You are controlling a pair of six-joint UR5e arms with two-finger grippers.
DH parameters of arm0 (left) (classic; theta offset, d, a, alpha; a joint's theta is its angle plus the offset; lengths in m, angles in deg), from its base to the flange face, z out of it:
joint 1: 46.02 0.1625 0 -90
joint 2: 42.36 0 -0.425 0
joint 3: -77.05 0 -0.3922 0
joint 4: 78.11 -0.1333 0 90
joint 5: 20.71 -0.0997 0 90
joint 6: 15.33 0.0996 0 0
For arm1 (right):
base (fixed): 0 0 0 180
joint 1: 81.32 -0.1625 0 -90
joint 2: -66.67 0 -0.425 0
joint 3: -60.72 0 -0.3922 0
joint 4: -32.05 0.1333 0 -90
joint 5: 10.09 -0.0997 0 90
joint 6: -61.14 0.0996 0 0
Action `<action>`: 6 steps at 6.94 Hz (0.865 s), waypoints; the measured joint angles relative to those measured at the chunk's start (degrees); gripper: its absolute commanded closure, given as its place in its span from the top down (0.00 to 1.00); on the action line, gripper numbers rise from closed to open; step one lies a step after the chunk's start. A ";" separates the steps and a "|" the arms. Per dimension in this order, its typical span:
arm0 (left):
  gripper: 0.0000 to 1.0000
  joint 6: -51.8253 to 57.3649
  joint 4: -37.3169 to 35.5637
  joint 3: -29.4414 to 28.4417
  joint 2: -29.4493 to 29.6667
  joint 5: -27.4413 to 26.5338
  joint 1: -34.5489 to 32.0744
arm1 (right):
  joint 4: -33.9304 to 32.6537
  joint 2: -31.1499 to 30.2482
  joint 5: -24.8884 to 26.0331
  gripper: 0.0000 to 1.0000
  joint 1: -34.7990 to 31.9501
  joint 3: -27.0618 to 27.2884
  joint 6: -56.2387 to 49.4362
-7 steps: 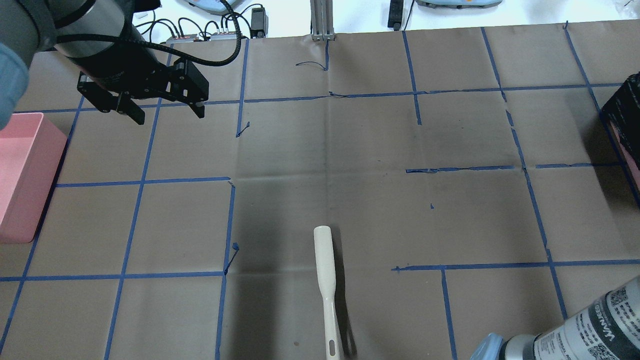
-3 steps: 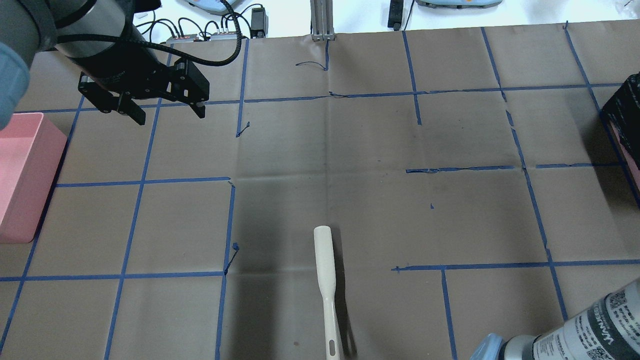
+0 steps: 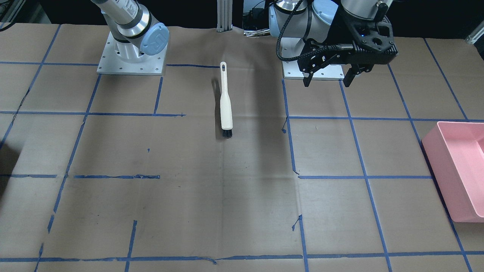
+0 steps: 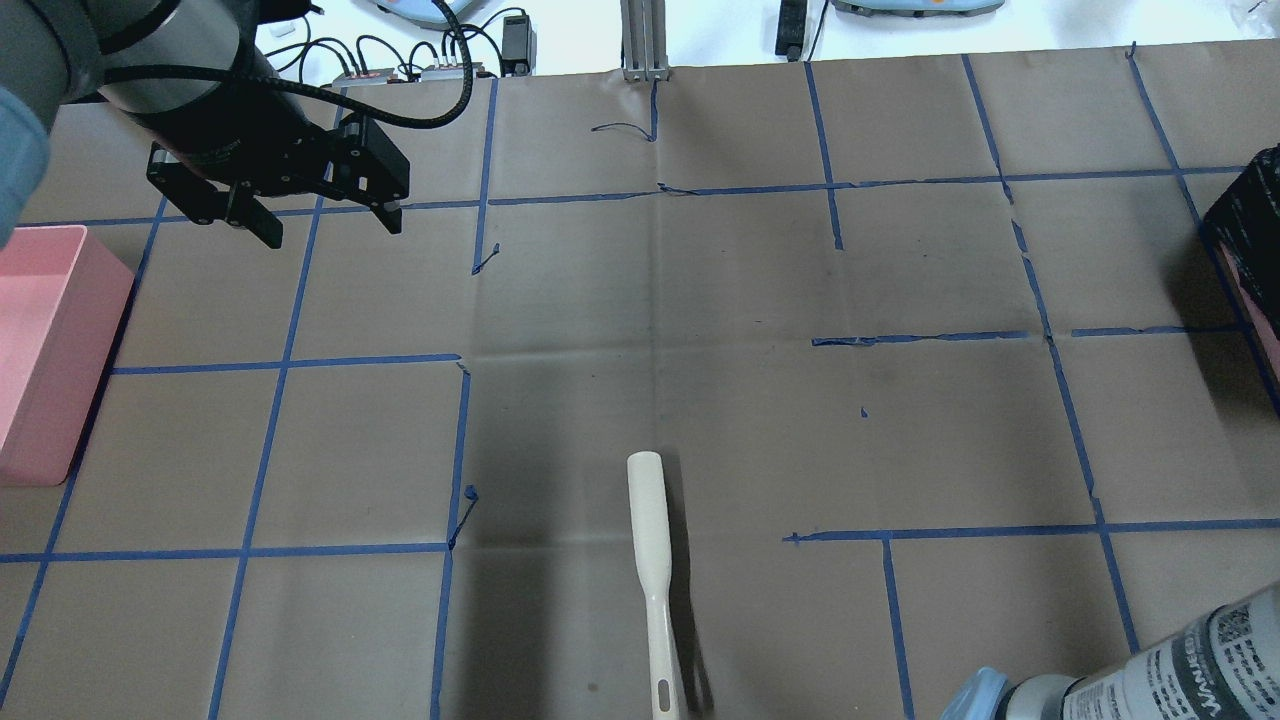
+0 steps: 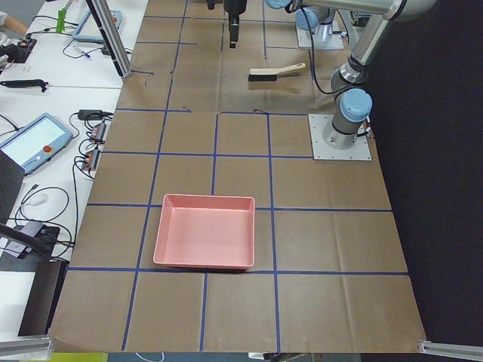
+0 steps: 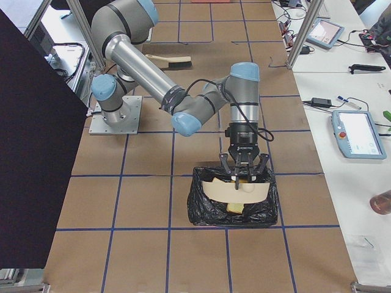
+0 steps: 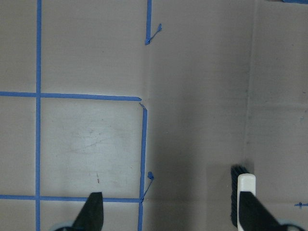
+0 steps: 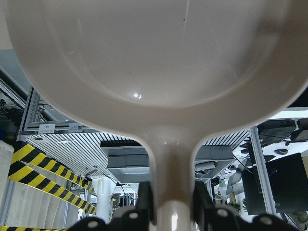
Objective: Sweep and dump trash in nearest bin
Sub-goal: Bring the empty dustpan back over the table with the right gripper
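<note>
Cream brush [image 3: 226, 102] lying mid-table, left gripper [image 3: 326, 80] hovering with fingers apart, pink bin [image 3: 467, 170] at edge.

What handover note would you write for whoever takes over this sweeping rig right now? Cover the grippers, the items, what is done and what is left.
The left gripper is open and empty, above the table.
The right gripper is shut on the dustpan, which hangs over the black-bagged bin.
The brush lies on the table; the pink bin sits on the robot's left.
Done: a yellowish piece is in the bag; other pieces can't be seen.
Left: probably finish dumping, then set the dustpan down.
</note>
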State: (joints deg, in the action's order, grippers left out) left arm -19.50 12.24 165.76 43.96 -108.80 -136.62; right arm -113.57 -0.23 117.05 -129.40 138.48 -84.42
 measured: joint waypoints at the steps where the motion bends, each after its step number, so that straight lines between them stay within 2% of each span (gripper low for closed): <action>1: 1.00 0.15 0.00 0.01 0.04 -0.03 0.04 | 0.89 -0.39 -0.45 0.07 0.00 0.02 0.01; 4: 1.00 0.51 0.00 -0.02 0.07 -0.14 0.07 | 1.94 -1.36 -3.96 0.03 0.03 1.00 0.70; 5: 1.00 0.55 0.00 -0.02 0.07 -0.15 0.07 | 4.74 -3.09 -6.89 0.03 0.09 1.99 2.72; 6: 1.00 0.58 0.00 -0.02 0.08 -0.13 0.07 | 10.91 -5.97 -10.43 0.04 0.13 2.93 6.58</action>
State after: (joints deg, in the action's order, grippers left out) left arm -18.91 12.24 165.73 44.04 -108.93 -136.55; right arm -102.65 -6.19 106.63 -129.27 141.41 -77.84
